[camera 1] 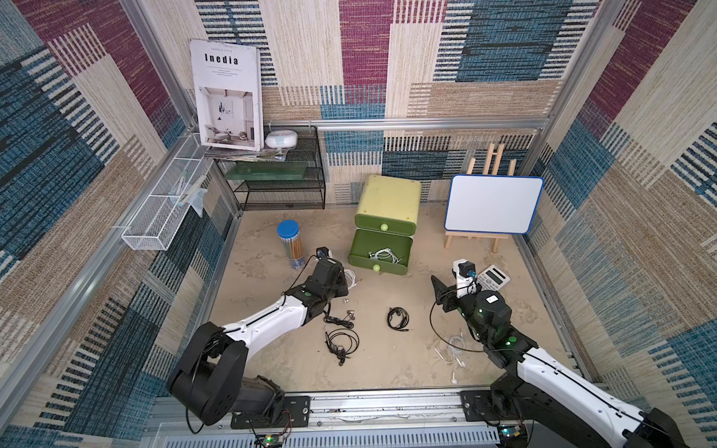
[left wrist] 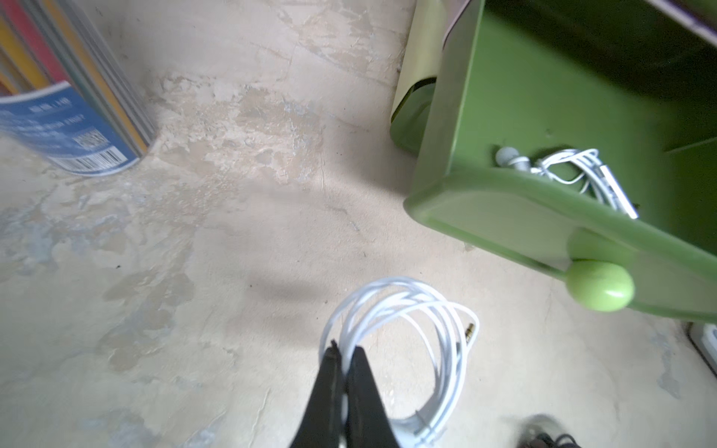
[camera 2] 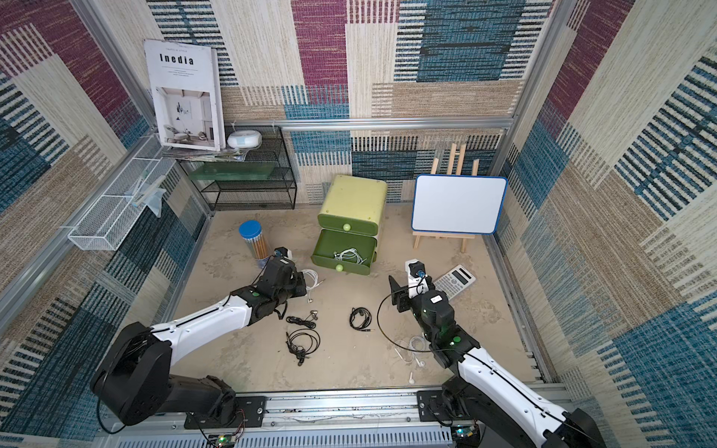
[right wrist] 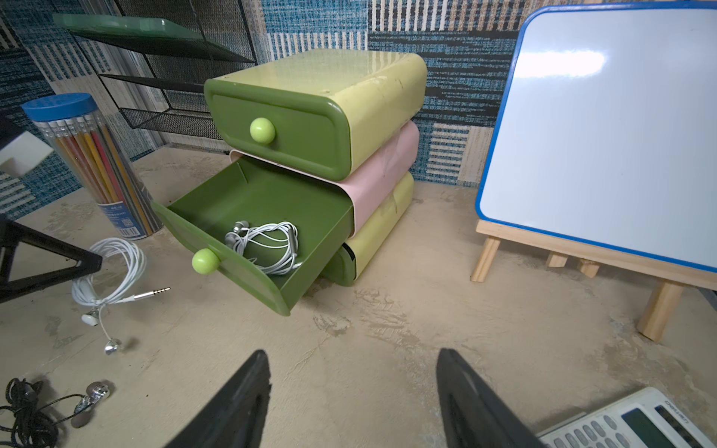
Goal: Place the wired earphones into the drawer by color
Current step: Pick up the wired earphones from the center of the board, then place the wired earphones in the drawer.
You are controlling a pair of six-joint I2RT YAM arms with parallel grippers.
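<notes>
white earphones (camera 1: pixel 385 255) sit in the open drawer (camera 1: pixel 364 242), black earphones (camera 1: pixel 397 319) lie on the worktop (camera 1: pixel 388 368) just in front

The left arm (camera 1: pixel 267 318) stretches forward and low. The left end effector (left wrist: pixel 344 351) is clamped tight, its jaws nearly meeting, on a loop of the white earphones (right wrist: pixel 91 294) — most of the coil lies just ahead of its tips. The right arm (camera 1: pixel 558 372) is bent at the elbow. The right end effector (right wrist: pixel 353 353) has its jaws spread wide — nothing sits between them.

Pencil jar (camera 1: pixel 290 244), whiteboard (camera 1: pixel 492 203), calculator (camera 1: pixel 493 277) — and a magazine (camera 1: pixel 227 97) leaning atop the mesh shelf (camera 1: pixel 302 149).
</notes>
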